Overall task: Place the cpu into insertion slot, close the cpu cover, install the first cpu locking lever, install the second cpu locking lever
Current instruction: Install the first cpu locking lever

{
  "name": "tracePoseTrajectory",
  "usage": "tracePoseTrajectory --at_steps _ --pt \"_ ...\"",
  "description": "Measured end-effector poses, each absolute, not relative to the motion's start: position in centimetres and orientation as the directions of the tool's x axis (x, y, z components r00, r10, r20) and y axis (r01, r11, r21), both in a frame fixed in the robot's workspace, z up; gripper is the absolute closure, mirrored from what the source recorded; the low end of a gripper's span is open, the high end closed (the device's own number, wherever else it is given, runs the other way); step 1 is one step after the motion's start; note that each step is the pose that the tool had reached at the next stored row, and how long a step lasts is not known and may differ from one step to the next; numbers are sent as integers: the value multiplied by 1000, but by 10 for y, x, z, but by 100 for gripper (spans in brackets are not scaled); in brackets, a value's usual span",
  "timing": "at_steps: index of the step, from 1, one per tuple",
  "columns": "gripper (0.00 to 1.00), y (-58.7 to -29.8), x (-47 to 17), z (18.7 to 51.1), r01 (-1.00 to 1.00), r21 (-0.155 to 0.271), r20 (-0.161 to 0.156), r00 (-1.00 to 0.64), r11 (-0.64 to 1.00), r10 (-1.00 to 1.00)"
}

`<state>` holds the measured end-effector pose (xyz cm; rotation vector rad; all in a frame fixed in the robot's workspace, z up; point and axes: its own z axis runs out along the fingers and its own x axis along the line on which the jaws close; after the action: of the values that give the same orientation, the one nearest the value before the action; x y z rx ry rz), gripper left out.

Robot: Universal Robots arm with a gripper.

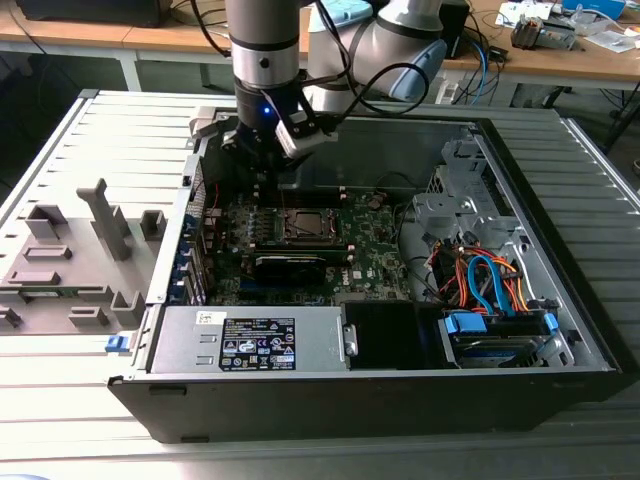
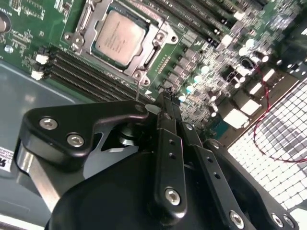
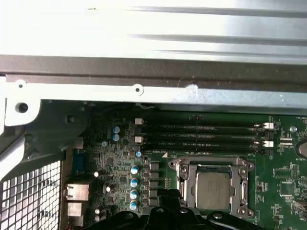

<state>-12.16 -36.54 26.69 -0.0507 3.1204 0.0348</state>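
The cpu point(image 2: 118, 39) lies flat in the insertion slot point(image 1: 305, 225) on the green motherboard, its silvery-tan face up. The cpu cover point(image 2: 152, 37) is down around it as a silvery frame, also seen in the first wrist view as the cpu cover point(image 3: 184, 168) around the cpu point(image 3: 213, 184). A thin metal rod point(image 2: 137, 88) stands up from the socket's near corner. My gripper point(image 2: 166, 100) hovers just beside that corner with its black fingers together and nothing between them. In the exterior view the gripper point(image 1: 268, 170) hangs above the board, toward the exterior view's left of the socket.
The motherboard sits inside an open computer case point(image 1: 560, 300). Black memory slots point(image 3: 201, 136) run alongside the socket, and a long black card point(image 1: 295, 265) lies in front of it. Coloured cables point(image 1: 485, 280) and a drive bay fill the exterior view's right. A grey fixture point(image 1: 70, 260) stands outside.
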Motion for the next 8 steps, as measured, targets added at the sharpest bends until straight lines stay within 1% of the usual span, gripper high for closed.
tracePoseTrajectory --at_steps 8 --pt "89 -353 -122 263 -33 23 -21 -999 999 -32"
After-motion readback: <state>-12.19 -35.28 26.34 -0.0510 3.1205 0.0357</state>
